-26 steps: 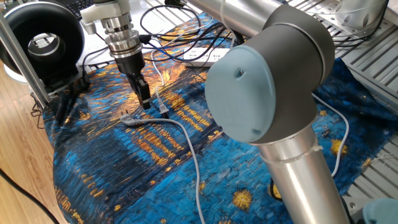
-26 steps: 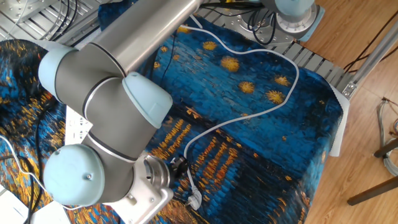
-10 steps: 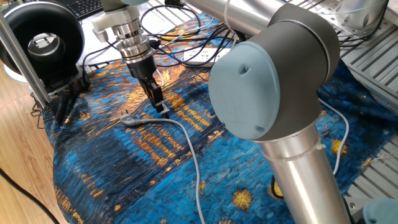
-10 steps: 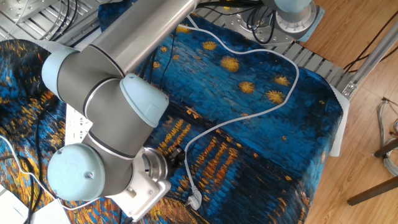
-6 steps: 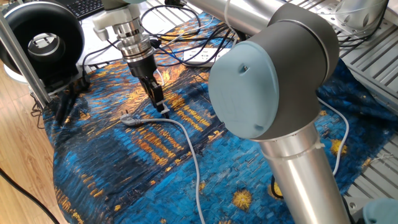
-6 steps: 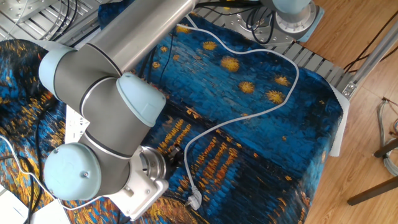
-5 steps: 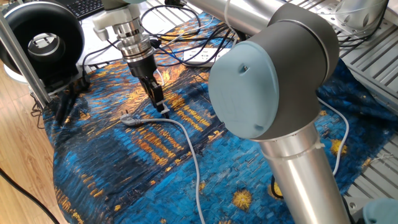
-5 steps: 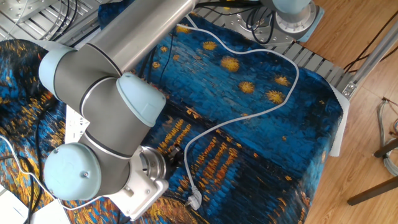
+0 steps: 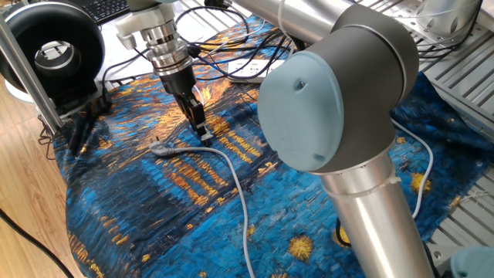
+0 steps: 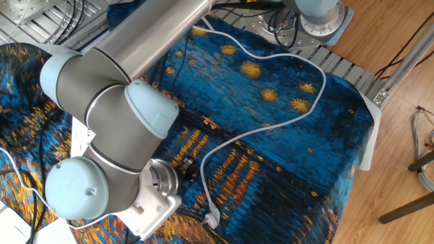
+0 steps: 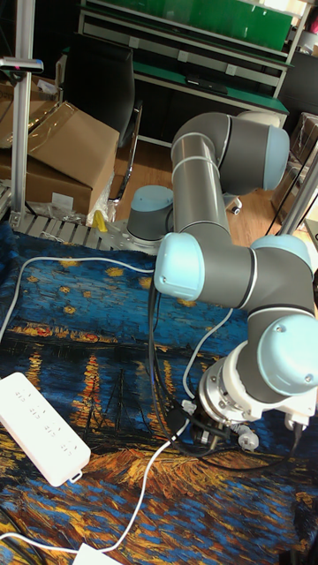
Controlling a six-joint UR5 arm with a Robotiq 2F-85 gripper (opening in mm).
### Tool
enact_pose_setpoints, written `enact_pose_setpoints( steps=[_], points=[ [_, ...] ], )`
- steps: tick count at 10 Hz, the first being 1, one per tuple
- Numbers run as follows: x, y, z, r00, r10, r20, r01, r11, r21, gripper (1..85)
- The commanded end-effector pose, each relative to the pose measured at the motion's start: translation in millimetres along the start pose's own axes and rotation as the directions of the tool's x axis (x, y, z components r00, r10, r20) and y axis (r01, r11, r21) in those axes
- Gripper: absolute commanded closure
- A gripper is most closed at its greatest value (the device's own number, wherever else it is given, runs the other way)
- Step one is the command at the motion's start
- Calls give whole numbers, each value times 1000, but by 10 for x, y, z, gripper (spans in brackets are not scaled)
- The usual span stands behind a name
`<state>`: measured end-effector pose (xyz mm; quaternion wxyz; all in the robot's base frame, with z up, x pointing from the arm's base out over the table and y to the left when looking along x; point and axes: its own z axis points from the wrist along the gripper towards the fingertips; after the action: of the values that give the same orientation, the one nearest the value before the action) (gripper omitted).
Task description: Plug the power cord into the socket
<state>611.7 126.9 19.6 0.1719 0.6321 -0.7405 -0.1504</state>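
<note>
Gripper down at the plug of the power cord, upper left of the table

In one fixed view we see the gripper [image 9: 202,133] pointing down at the blue painted cloth [image 9: 154,201] on the table, its dark fingers [image 9: 194,114] drawn close together around the small pale plug of the power cord [image 9: 202,96], whose thin white line runs up behind them toward the top of the frame. We cannot tell for certain whether the fingers actually pinch the plug. Just to the lower left of the gripper lies a grey plug [image 9: 162,150] with its thicker grey cable [image 9: 231,181] curving down to the bottom edge. The socket [image 11: 40,428] lies at the left of the tall fixed view, well apart from the arm's wrist at the lower right.
</note>
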Motion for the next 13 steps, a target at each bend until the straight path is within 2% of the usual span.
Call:
enact_pose_setpoints(
  steps=[1, 2, 4, 7, 8, 9, 13],
  points=[
    [-25, 79, -18, 1000, -12, 13, 12, 999, -30, 483],
    [-10, 142, -16, 1000, -20, 6, 21, 998, -52, 483],
    [-11, 179, 2, 1000, -26, -3, 25, 998, -60, 483],
    [21, 165, -6, 999, -37, -8, 36, 998, -60, 490],
    [90, 120, -15, 999, -44, -25, 42, 998, -50, 493],
    [114, 110, -22, 999, -45, -27, 43, 998, -50, 500],
    [76, 17, 19, 999, -51, -10, 50, 998, -39, 503]
  ],
)
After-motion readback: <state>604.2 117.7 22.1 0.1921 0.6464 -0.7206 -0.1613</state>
